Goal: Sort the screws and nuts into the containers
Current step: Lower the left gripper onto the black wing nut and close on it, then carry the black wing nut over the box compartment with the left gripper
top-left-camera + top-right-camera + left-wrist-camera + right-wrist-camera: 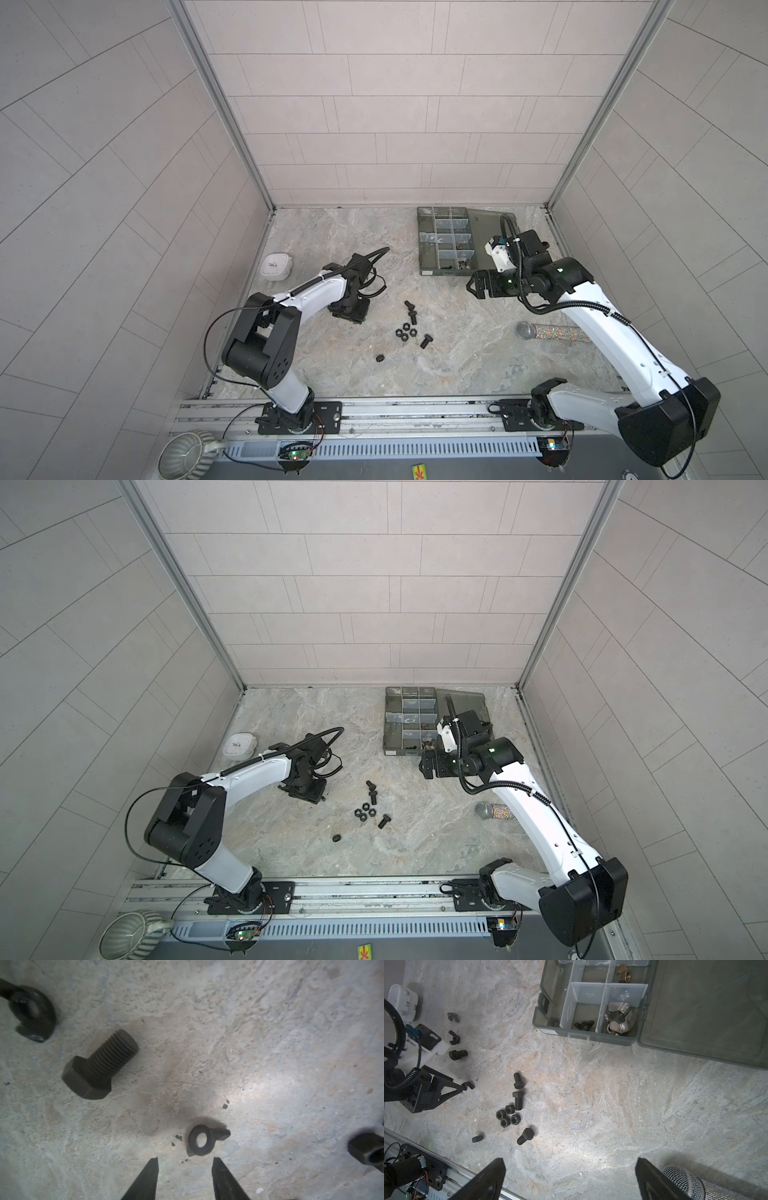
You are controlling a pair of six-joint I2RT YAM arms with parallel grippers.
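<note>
My left gripper (185,1160) is open low over the marble floor, and a black wing nut (202,1140) lies just beyond its fingertips, not between them. A screw (99,1066) and another wing nut (33,1012) lie nearby. In both top views, three screws (413,318) and a cluster of hex nuts (405,333) sit mid-table, with one loose nut (379,358) apart. The containers (446,243) stand open at the back right; black wing nuts (584,1024), silver wing nuts (619,1020) and a brass piece (625,975) lie in separate compartments. My right gripper (570,1162) hangs wide open and empty near the box's front edge.
A microphone (552,332) lies at the right under my right arm. A white clock (276,267) sits by the left wall. The box lid (706,1012) lies flat beside the box. A ribbed mug (185,455) stands beyond the front rail (395,415).
</note>
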